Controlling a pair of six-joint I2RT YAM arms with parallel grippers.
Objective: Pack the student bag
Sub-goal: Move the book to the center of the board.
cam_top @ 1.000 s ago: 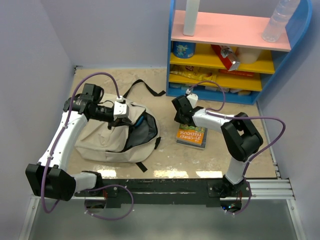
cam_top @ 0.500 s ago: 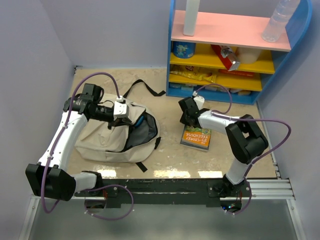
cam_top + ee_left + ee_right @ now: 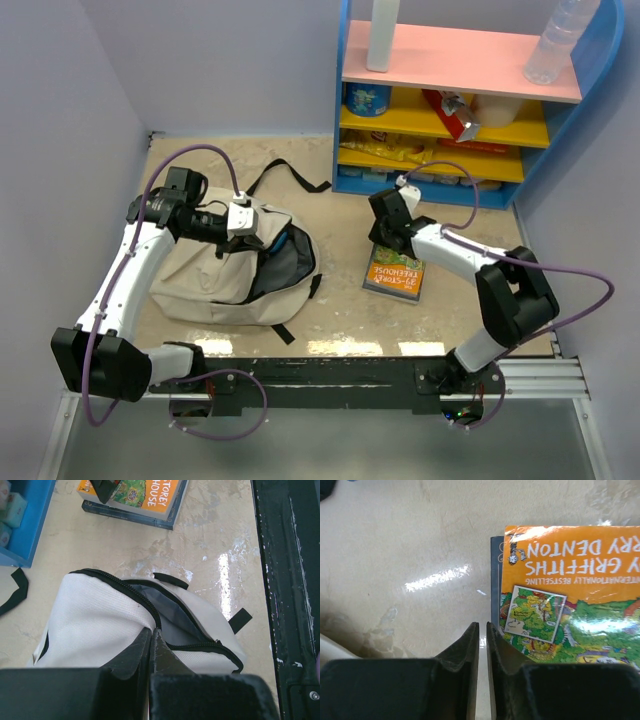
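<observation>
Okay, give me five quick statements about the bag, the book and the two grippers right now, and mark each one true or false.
1. The student bag is unzipped. True.
2. The orange book is inside the bag. False: it lies on the table beside the bag, on top of a dark book.
3. The left gripper is shut on the bag's zipper edge. True.
4. The right gripper holds the orange book in the air. False: its jaws stand slightly apart at the book's edge, gripping nothing.
5. A clear bottle sits on the pink shelf. True.
</observation>
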